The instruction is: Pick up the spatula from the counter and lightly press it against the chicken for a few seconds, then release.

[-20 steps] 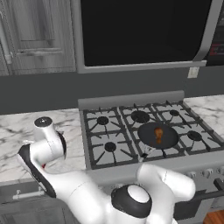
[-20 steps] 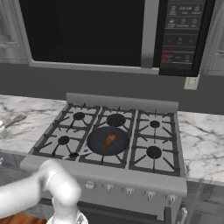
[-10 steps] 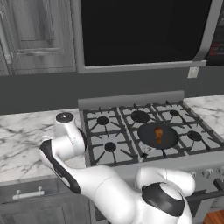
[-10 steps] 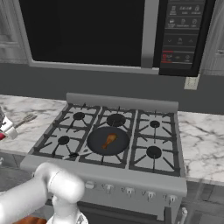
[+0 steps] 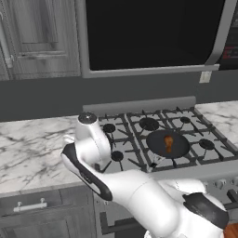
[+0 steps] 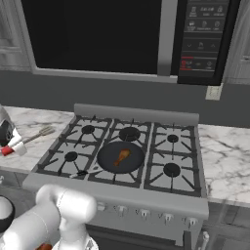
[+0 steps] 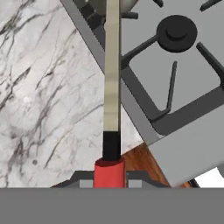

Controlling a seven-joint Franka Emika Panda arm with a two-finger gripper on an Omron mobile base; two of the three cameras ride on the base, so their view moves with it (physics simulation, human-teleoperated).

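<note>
Swinging nearer the stove [image 6: 122,193] with claw [image 7: 110,174] clamped on the spatula [image 7: 111,78], wanting a level carry and a gentle touch on the chicken [image 6: 121,156].

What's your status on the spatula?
Gripper shut on spatula, red handle end. Blade at stove left edge, short of chicken in pan. No obstacle seen between.

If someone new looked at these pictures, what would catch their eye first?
The orange chicken stands out, lying in the dark pan at the middle of the stove. Next comes the spatula, its red handle clamped in the end effector above the marble counter by the stove's left edge. A big black microwave hangs over the stove.
</note>
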